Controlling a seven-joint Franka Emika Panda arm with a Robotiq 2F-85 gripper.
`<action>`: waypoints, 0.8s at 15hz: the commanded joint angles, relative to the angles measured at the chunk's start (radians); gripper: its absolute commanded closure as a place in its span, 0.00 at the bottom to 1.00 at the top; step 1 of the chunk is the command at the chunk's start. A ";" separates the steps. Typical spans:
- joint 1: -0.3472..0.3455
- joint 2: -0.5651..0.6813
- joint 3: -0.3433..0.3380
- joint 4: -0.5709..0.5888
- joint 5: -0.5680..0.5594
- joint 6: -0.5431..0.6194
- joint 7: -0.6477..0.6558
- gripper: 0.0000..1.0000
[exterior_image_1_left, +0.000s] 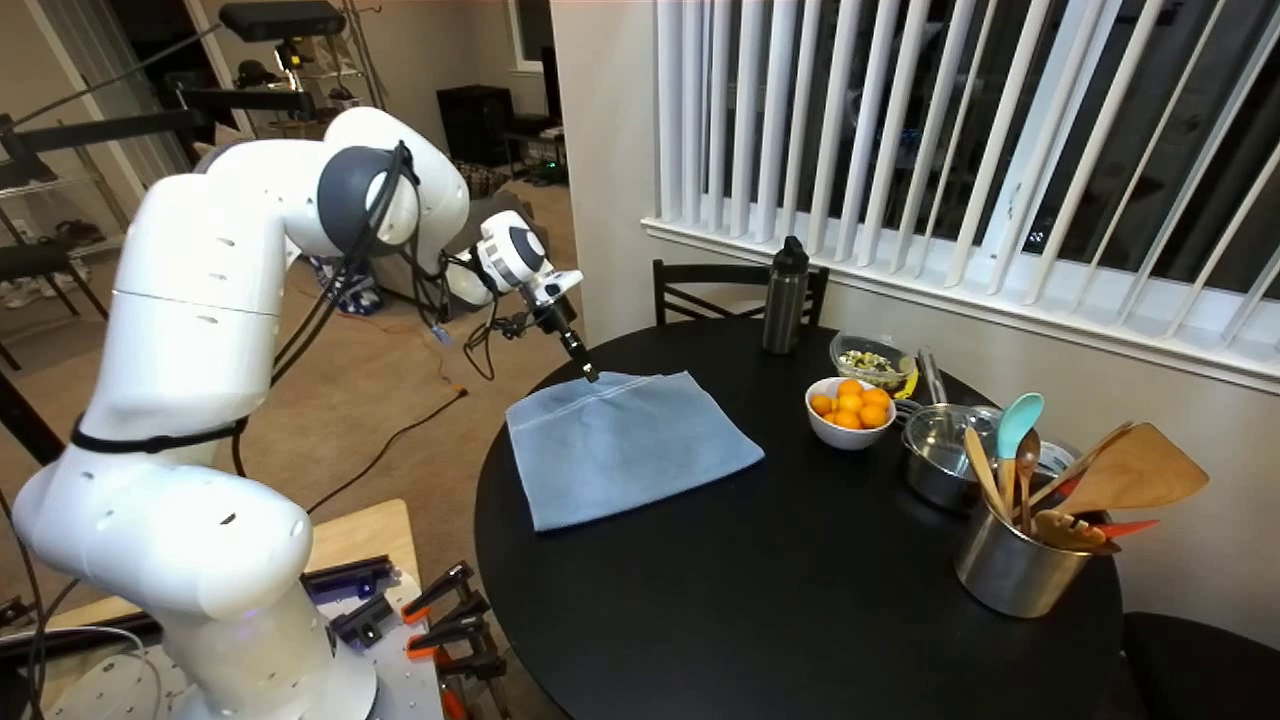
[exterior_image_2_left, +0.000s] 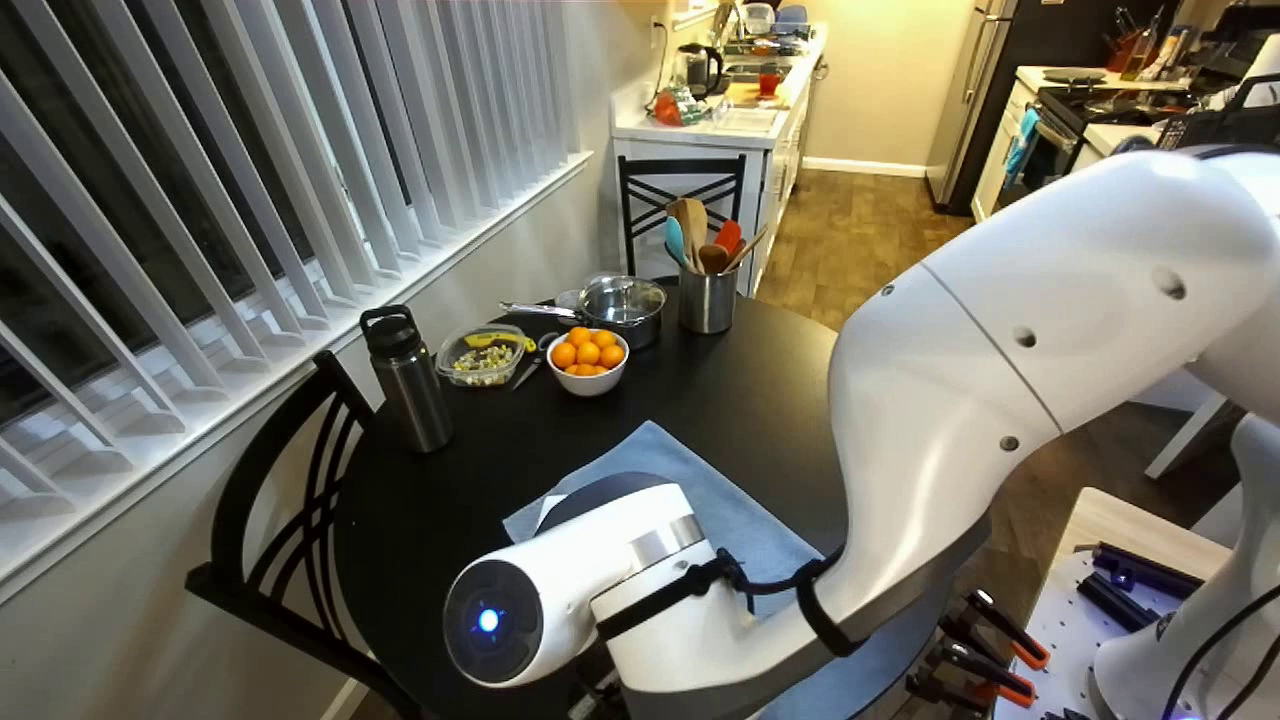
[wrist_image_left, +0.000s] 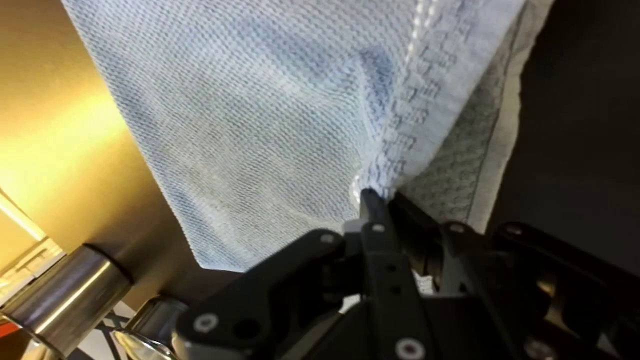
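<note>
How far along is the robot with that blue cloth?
Seemingly done: the cloth lies mostly flat on the table, another layer showing beneath its edge. In progress: the hand pinches that edge. Remaining, probably: letting go, since its grip is closed.

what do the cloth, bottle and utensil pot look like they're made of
Cloth: matte fabric, perhaps cotton or microfibre; the wrist view shows fine texture, soft folds and stitching.
Bottle: probably metal with a satin finish, from its grey sheen; the black lid looks like plastic, though that's unsure.
Utensil pot: metal, likely stainless steel, smooth and fairly shiny, with bright streaks of reflected light.
</note>
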 joint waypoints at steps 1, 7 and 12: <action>-0.033 -0.112 0.016 -0.151 -0.012 0.000 0.051 0.96; -0.104 -0.179 0.026 -0.272 -0.004 -0.053 0.085 0.97; -0.143 -0.255 0.035 -0.333 -0.086 -0.209 0.147 0.97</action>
